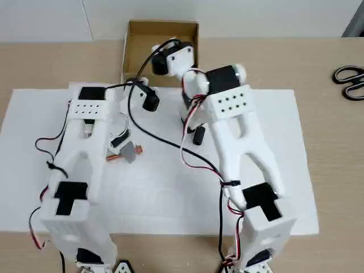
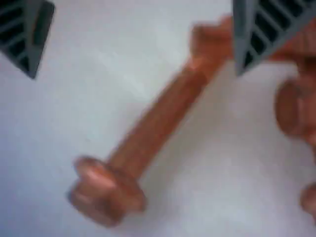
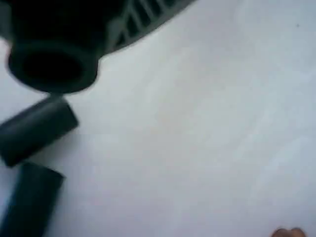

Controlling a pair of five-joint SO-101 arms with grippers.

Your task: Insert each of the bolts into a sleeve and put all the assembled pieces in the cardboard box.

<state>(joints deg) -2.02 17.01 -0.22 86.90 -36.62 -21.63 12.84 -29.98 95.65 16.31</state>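
Left gripper [image 2: 136,74]: the two grey ribbed fingers [image 2: 261,34] stand spread wide, closed on nothing. Between them an orange bolt [image 2: 148,133] lies flat on the white sheet [image 1: 170,193]. It has a smooth round shaft and a flanged head. One fingertip overlaps the end of the shaft opposite the head; whether they touch cannot be told. Further bolts [image 2: 296,108] of the same orange material lie just beside that finger.

Right gripper [image 3: 84,34]: the jaws appear to pinch a black sleeve [image 3: 52,66], a matte, thick-walled tube with its open bore turned toward the wrist camera. One ribbed grey finger [image 3: 143,19] shows beside it. Two loose sleeves [image 3: 37,128] of the same black cylindrical form lie on the sheet near it, close together.

High view: the bolts sit at about 9 o'clock from the sheet's centre, under the left arm's tip. The right arm's tip is at about 1 o'clock. The cardboard box [image 1: 132,42], brown, open-topped and rectangular, stands at 12 o'clock, just beyond the sheet's far edge. The sheet covers a pale wooden table [image 1: 330,142]. Scissors [image 1: 350,82] with black handles rest on the bare wood at 2 o'clock, well apart from both arms.
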